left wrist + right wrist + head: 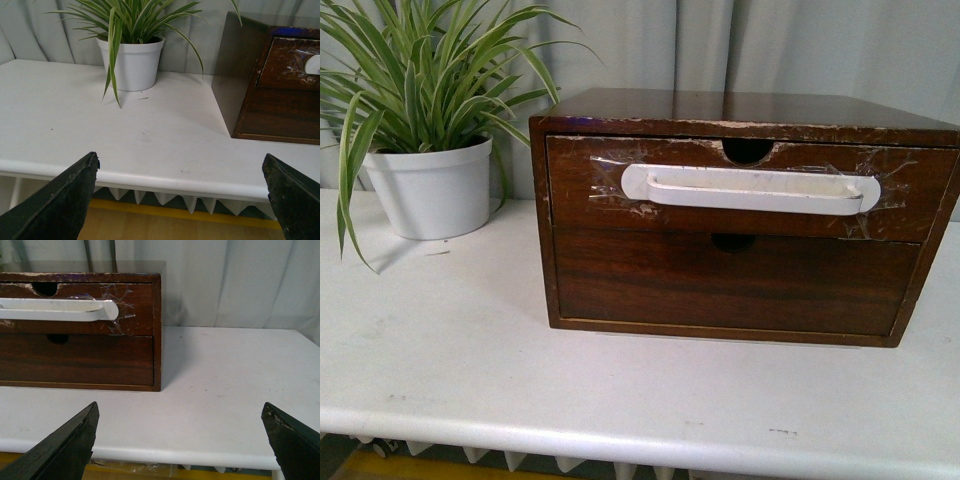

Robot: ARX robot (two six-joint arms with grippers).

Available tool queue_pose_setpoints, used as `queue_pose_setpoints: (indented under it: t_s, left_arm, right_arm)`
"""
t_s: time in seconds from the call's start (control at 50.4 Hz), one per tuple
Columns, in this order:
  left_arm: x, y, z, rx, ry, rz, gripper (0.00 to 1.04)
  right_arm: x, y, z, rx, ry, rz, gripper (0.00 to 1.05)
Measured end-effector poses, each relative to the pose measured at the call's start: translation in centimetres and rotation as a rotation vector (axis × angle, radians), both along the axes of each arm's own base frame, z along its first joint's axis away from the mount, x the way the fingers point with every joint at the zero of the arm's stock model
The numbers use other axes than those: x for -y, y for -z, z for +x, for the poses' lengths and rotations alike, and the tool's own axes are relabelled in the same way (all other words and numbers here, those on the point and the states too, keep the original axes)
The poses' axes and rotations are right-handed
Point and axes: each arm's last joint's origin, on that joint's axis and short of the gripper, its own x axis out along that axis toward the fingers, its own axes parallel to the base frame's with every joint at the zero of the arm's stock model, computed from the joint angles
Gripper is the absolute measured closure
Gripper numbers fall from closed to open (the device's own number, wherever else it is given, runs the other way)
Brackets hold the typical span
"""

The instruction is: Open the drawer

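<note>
The drawer (pixel 590 185) is the upper one of a dark brown wooden chest; it sits flush and closed. Its chipped front carries a long white taped-on handle (pixel 750 188) under a half-round notch (pixel 747 150). No arm shows in the front view. In the left wrist view my left gripper (pixel 181 162) hangs open before the table's front edge, the chest (pixel 260 107) off to one side. My right gripper (pixel 180 410) is open too, short of the table edge, with the drawer (pixel 135 297) and the handle's end (pixel 97 310) ahead.
Below it is a plain lower drawer (pixel 730 285) without a handle. A spider plant in a white pot (pixel 430 185) stands left of the chest on the white table (pixel 470 350). A grey curtain hangs behind. Table surface extends right of the chest (pixel 235 375).
</note>
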Motion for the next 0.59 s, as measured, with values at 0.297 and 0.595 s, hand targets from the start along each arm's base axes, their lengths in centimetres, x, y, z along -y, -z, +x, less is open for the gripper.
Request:
queue_pose_setpoints:
  t_s: [0.297,0.595]
  left_arm:
    - [0.00,0.00,0.00,0.000,0.000,0.000,0.06]
    - [0.00,0.00,0.00,0.000,0.000,0.000,0.06]
  right_arm:
    - [0.00,0.00,0.00,0.000,0.000,0.000,0.09]
    - [0.00,0.00,0.00,0.000,0.000,0.000,0.09]
